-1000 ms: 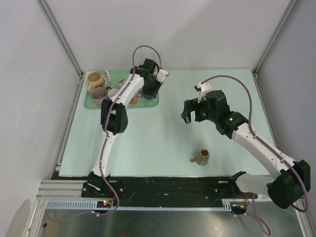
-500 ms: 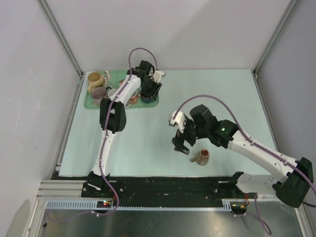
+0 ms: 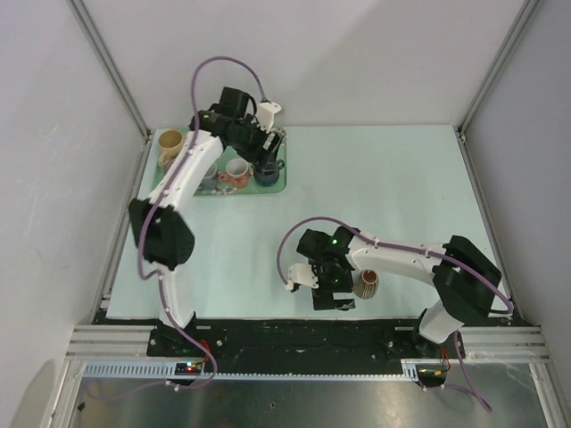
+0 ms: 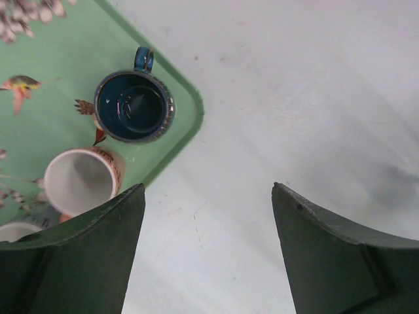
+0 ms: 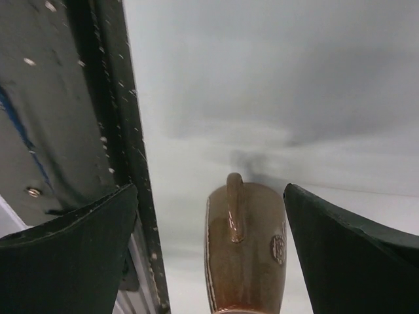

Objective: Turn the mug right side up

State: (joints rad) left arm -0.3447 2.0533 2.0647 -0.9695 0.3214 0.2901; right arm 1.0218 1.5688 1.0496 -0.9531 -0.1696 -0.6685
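Mug (image 3: 367, 283) is standing upside down near the front edge of the surface (image 3: 384, 196). It's the brown one, handle facing the wrist cam. Right hand (image 5: 211, 191) is spread wide with the mug sitting just beside its fingers, not touching, nothing gripped. Left hand (image 4: 208, 196) is well apart, over the corner of the green tray (image 4: 39, 124), also open and empty, with a blue mug (image 4: 134, 108) upright below.

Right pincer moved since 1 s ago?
Yes. The right pincer came from mid-table toward the near edge of the table, and now sits, open, image-left of the brown mug in the top view.
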